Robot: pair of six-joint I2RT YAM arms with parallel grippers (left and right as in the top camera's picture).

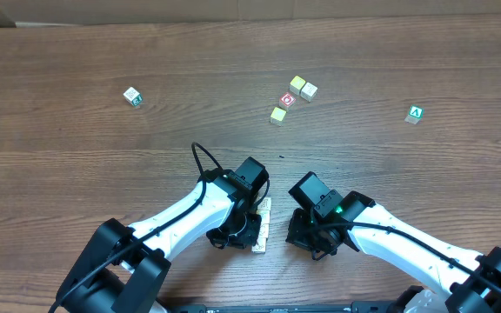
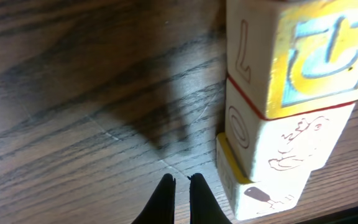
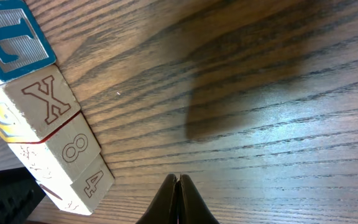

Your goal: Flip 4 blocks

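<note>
Your blocks (image 1: pixel 297 83), tiny pale cubes with cream-yellow tops, beside a red-ringed cube (image 1: pixel 287 100), your left gripper (image 2: pixel 180 180) and right gripper (image 3: pixel 178 180) apart, each shut

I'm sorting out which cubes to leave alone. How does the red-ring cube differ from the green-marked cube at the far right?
The red-ring cube has a red-and-white top face; the green-marked cube has a green one with a white mark. The red-ring cube sits close among three yellowish cubes; the green-marked cube stands alone. Both are small and rest on the wooden table.
</note>
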